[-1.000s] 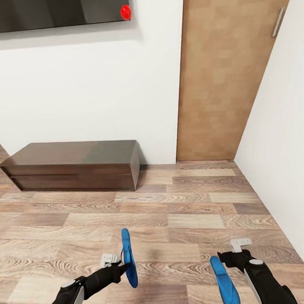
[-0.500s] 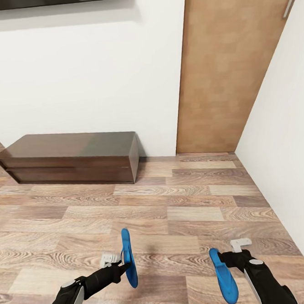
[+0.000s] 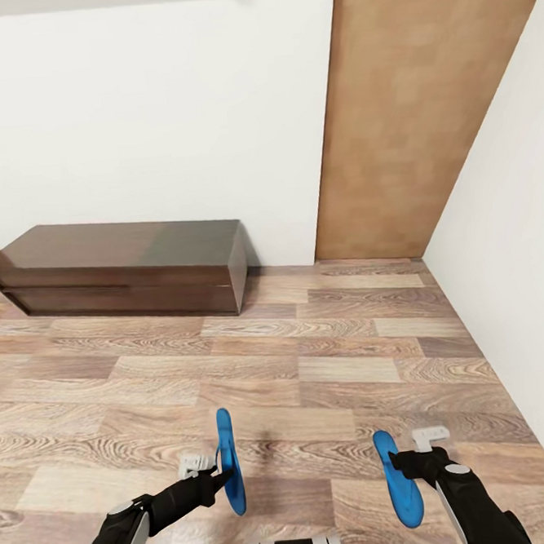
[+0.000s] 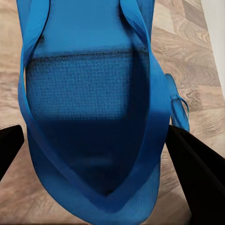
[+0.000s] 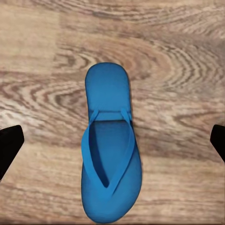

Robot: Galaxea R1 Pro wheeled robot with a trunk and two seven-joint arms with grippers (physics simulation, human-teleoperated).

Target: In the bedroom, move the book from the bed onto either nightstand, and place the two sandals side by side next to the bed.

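One bright blue sandal (image 3: 228, 462) stands on edge above the wood floor, with my left gripper (image 3: 217, 473) shut on it. In the left wrist view this sandal (image 4: 93, 108) spans the gap between the two black fingers (image 4: 191, 174). The second blue sandal (image 3: 398, 478) lies flat on the floor beside my right gripper (image 3: 408, 462). The right wrist view looks straight down on that sandal (image 5: 110, 159), strap up, with the right gripper (image 5: 112, 143) wide open above it and not touching it. The bed, book and nightstands are out of view.
A long low dark cabinet (image 3: 116, 268) stands against the white wall at the back left. A closed wooden door (image 3: 411, 114) fills the back right corner, and a white wall (image 3: 518, 285) runs along the right. Wood-plank floor (image 3: 230, 365) stretches ahead.
The whole view has shifted: cabinet, wall and floor slid up the picture and the dark screen with its red dot left the top. The right sandal moved with the floor; the left one stayed in the gripper.
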